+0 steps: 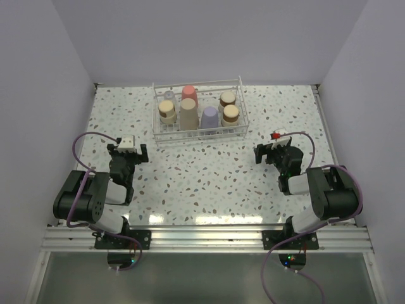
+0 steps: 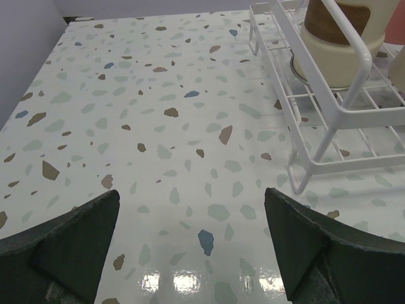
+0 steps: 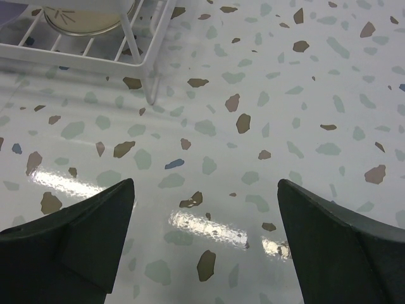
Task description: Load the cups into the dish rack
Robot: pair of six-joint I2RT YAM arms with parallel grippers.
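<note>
Over the desk (image 1: 209,177), at its far middle, the dish rack (image 1: 155,114) holds all seven cups (image 1: 188,114); left gripper (image 1: 128,150) and right gripper (image 1: 269,152) hover nearer, wide, empty; left wrist: rack corner ahead-right; right wrist: rack corner ahead-left; loading looks finished; next likely just parking.

This looks like a robot lab, not a home. Plain white walls (image 1: 209,38) box in a speckled table (image 1: 202,183) on three sides. A left arm (image 1: 95,196) and a right arm (image 1: 323,190), both black, are bolted to a metal rail (image 1: 209,238) at the near edge. Purple cables (image 1: 77,152) loop off them (tiny lights (image 1: 131,261) glow below the rail). The only homey thing is a rack (image 1: 215,134) of cups (image 1: 188,114).
</note>
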